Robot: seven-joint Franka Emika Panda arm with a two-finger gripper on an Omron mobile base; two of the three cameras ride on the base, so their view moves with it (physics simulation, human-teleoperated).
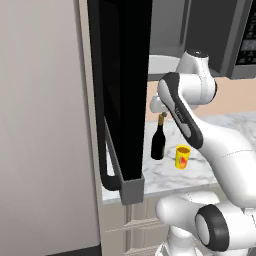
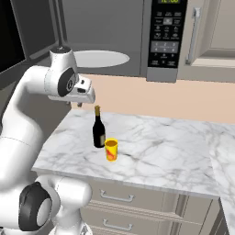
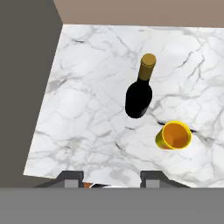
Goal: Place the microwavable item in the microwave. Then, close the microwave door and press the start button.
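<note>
I'm looking down at the yellow cup standing upright on the white marble desk, mouth up; inside I'm seeing only an orange-toned hollow, nothing in it as far as I can tell. It's a short, smooth cylinder w/ a red-orange mark on its side in the base views. Just beside it, apart but close, the wine bottle is standing upright: dark glossy body, slim neck, gold cap on.

The microwave is hanging above the desk w/ its cavity open; the white round turntable is lying flat inside w/ nothing on it. Button panel is sitting on the right side, dark w/ small grey keys. The microwave door is swung out toward me, black glass, grey frame edge, long black bar handle.

My hand is hovering over the desk's left part, above and left of the bottle, pointing down. Its two dark tips are standing apart, roughly half spread, gripping nothing. Desk veining is grey, surface polished; drawers w/ metal pulls below.
</note>
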